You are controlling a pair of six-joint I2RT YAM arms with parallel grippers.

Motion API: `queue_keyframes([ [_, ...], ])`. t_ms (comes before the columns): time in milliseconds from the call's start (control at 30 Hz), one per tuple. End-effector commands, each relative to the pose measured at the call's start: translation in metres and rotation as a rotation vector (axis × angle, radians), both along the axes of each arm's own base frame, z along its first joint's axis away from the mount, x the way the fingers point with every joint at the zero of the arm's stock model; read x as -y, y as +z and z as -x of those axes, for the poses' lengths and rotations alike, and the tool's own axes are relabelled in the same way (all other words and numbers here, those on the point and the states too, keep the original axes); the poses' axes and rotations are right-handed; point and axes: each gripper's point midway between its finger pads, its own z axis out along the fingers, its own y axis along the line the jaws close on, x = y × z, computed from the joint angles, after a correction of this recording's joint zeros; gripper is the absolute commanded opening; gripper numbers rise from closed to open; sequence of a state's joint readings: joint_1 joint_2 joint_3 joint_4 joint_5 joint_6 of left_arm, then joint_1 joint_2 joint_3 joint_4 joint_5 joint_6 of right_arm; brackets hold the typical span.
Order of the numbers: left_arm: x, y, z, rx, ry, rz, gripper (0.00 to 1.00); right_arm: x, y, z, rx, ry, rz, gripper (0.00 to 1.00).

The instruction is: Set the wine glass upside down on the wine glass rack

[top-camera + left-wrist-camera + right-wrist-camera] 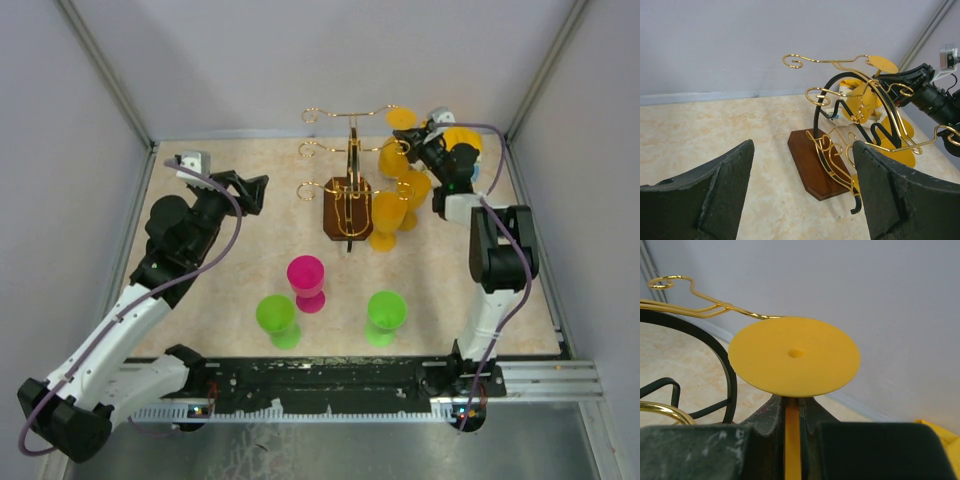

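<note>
The wine glass rack [348, 190] is a gold wire stand on a dark brown wooden base [812, 165] at the back middle of the table. My right gripper [420, 140] is shut on the stem of a yellow wine glass [794, 355], held upside down with its round foot uppermost beside a gold hook arm [700, 307] at the rack's upper right. The stem [792, 440] runs between the jaws. Other yellow glasses [388, 215] hang or stand at the rack's right side. My left gripper [250, 190] is open and empty, left of the rack.
A pink glass [306, 282] and two green glasses [276, 318] [385, 315] stand upright on the table in front of the rack. Grey walls enclose the table on the left, back and right.
</note>
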State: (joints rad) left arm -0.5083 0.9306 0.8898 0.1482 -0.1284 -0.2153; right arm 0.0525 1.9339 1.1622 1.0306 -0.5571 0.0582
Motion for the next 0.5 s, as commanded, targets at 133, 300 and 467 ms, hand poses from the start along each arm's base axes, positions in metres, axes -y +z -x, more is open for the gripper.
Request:
queue_keyframes([
  [133,-0.011,0.016,0.0,0.039,0.045,-0.013,0.86,-0.021,0.038,-0.003,0.131,0.103,0.003,0.0],
  [300,-0.012,0.017,0.0,0.043,0.05,-0.018,0.86,-0.024,0.033,-0.012,0.114,0.11,0.01,0.0],
  [467,-0.013,0.016,-0.002,0.04,0.058,-0.024,0.86,-0.032,0.032,-0.017,0.114,0.116,0.016,0.0],
])
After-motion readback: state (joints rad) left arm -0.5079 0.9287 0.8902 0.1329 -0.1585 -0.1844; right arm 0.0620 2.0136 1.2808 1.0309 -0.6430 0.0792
